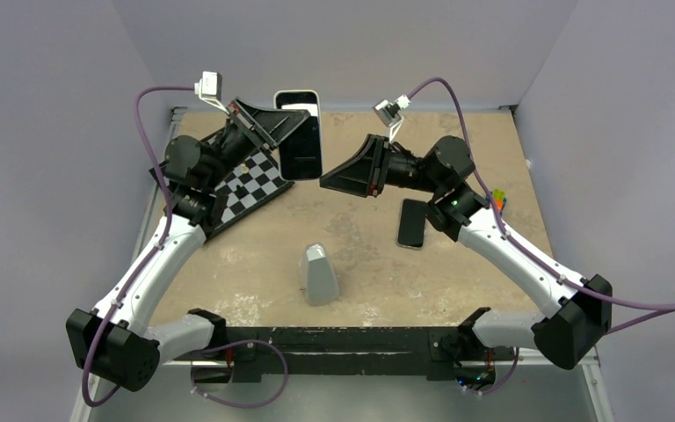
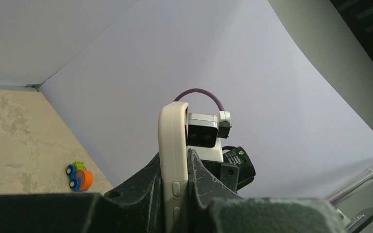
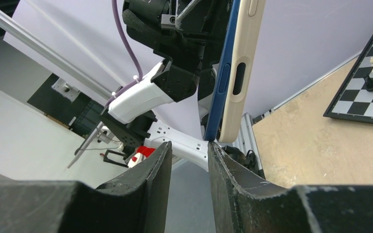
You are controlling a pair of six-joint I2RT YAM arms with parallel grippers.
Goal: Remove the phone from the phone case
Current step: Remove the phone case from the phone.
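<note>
Clamping the phone case edge-on between its two dark fingers, the left gripper holds it raised off the table, at the upper middle of the overhead view. The phone sits in the case with its glossy black screen facing up toward the camera. In the right wrist view its blue side edge lies against the cream shell.

The right gripper sits just right of and below the phone's lower corner in the overhead view. Its fingers are parted by a narrow gap with nothing between them. That lower corner hangs just above the tip of the right-hand finger; I cannot tell whether they touch.

A second black phone lies flat on the table right of centre. A grey tapered block stands near the middle. A chessboard lies under the left arm, and a small toy car sits at the right edge.
</note>
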